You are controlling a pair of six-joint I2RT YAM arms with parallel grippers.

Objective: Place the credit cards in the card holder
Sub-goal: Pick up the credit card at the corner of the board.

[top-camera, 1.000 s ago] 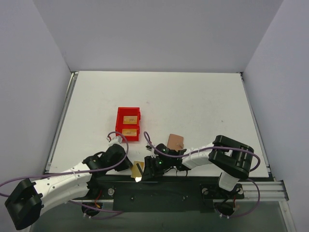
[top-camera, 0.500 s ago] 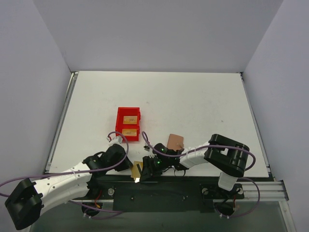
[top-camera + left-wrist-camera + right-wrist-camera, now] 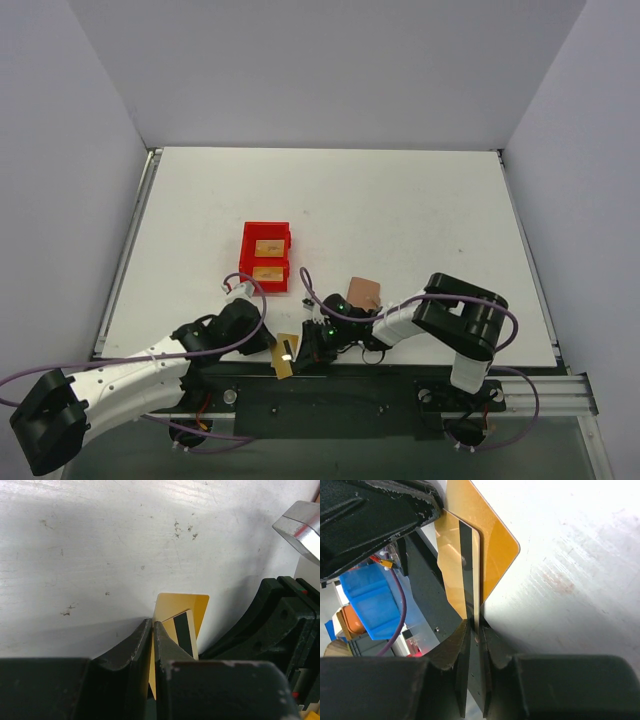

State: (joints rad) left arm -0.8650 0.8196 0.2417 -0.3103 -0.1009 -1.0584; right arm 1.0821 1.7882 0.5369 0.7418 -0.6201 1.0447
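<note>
Low in the top view, a little left of centre at the table's near edge, two gold cards [image 3: 286,355] overlap between the two grippers. The left gripper [image 3: 268,345] reaches in from the lower left. The right gripper [image 3: 308,348] comes in from the right, and both tips meet at the cards.

In the left wrist view, the left gripper [image 3: 152,625] has its fingers [image 3: 132,647] almost together, pinching the edge of the cards. The cards rise past the fingertips in the middle of the frame. The front one shows a dark stripe, and a plain gold one behind it reaches further up. The dark body of the right gripper fills the right side of that frame.

In the right wrist view, the right gripper [image 3: 476,627] is also narrow, closed on the lower edge of the cards. The striped card overlaps the plain one, and the left gripper sits dark in the upper left. It cannot be told whether each gripper clamps both cards or only one.

The brown card holder [image 3: 364,292] lies on the white table [image 3: 420,210], just up and right of the right gripper and apart from the held cards. A red bin [image 3: 244,255] sits up and left of it, with one more gold card [image 3: 267,247] in each of its two compartments.
</note>
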